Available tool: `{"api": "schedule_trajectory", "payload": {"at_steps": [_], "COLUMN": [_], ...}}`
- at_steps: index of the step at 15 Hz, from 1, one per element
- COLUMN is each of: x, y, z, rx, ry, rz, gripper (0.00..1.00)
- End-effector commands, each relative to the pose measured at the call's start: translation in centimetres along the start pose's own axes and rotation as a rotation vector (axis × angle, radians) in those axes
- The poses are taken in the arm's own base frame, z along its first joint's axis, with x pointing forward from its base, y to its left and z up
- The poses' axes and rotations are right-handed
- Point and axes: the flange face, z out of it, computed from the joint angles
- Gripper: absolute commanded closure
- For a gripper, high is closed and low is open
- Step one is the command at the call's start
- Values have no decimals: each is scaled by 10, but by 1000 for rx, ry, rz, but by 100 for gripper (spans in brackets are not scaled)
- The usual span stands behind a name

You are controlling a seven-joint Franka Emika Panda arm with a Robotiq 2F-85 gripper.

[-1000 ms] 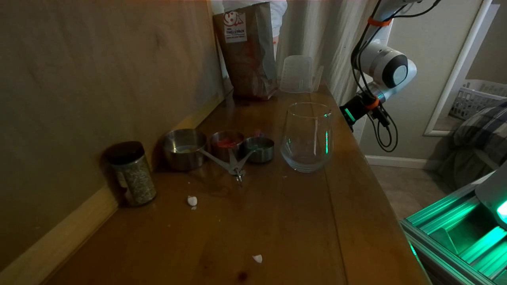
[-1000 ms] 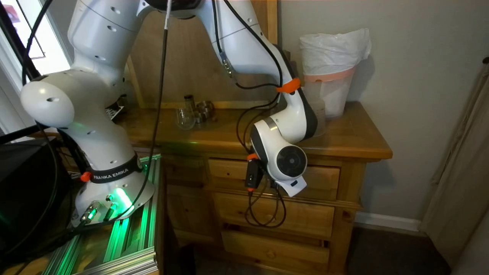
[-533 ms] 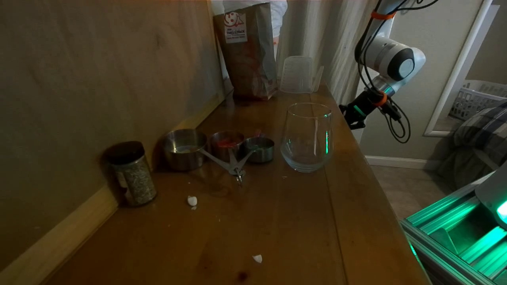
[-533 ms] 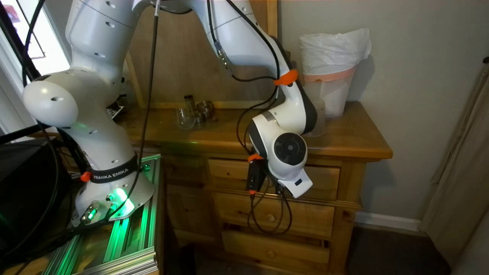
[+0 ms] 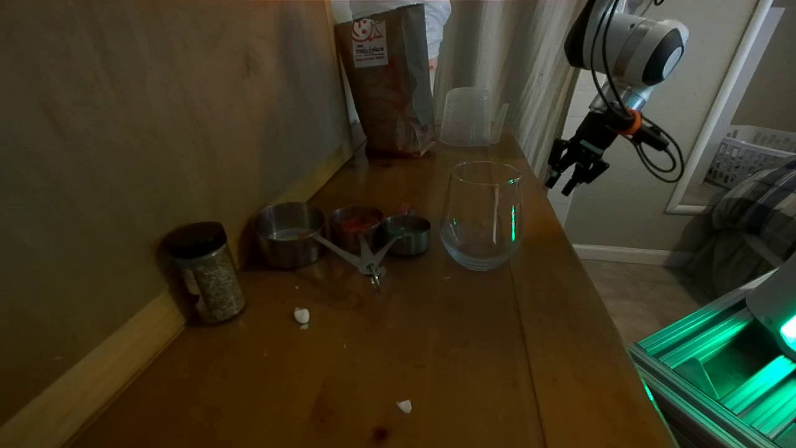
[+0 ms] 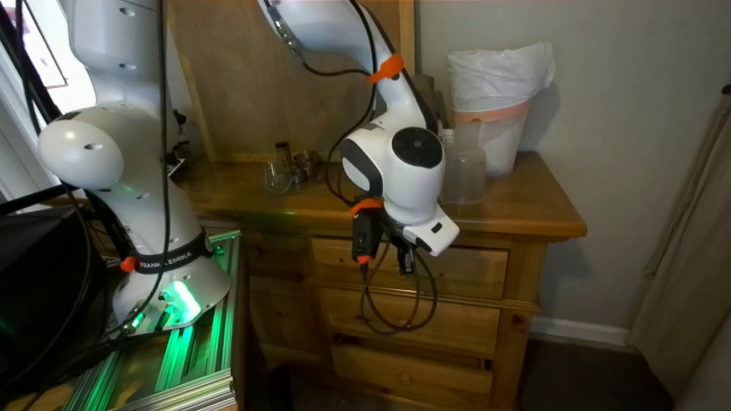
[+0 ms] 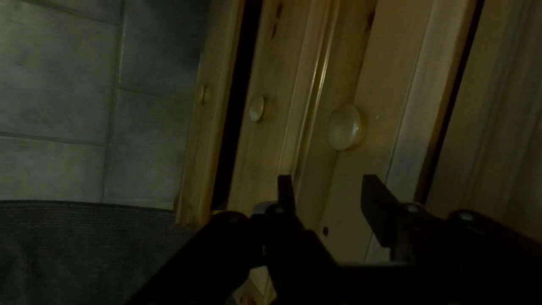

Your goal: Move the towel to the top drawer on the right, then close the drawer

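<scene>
Wooden top drawer (image 6: 480, 272): uppermost of a stack of three, right under the surface (image 5: 385, 367); round knob (image 7: 344, 127) on its front. Fully shut or slightly out, cannot tell.
Towel: cannot tell where it lies.
Pincer (image 7: 327, 182): fingers (image 7: 377, 203) well parted, nothing held. In the wrist view it shows over the top drawer's front; in an exterior view it hangs clear of the surface, off the front edge, angled down.
Middle drawer (image 6: 462, 328): just below.
Bottom drawer (image 6: 411, 374): partway out, dark gap above its front.
Floor: grey tiles (image 7: 51, 84); dark textile (image 7: 84, 250) lying over them, mat or cloth, cannot tell which.
Glass (image 5: 482, 230): upright on the surface, nearer the front edge than the cups.
Measuring cups (image 5: 289, 250): three, metal, handles meeting; something red in the middle one.
Jar (image 5: 214, 286): dark lid, upright near the back panel (image 5: 155, 124).
Paper bag (image 5: 388, 93): far end of the surface; clear plastic jug (image 5: 466, 118) just beside it.
</scene>
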Motion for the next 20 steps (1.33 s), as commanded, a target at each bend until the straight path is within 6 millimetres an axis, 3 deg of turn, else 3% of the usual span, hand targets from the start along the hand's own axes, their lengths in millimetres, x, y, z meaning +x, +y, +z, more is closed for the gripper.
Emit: {"api": "schedule_trajectory", "payload": {"at_steps": [1,3,5,11,16,17,20], "x": [-31,-39,-44,-61,-76,-64,-69], "y": [-29,-46,-63,-118,-157,-144,-156], "z": [-40,-58,-74,-121,-145,-136,-143], "rx": [-121,-169,-196,-251,-236,-229,-222], "ry": [-3,-3,-9,-18,-44,-41,-38], "rz": [-76,-122,-161,-267,-341,-323,-345], "gripper": [21,7,0,0,0,0,0]}}
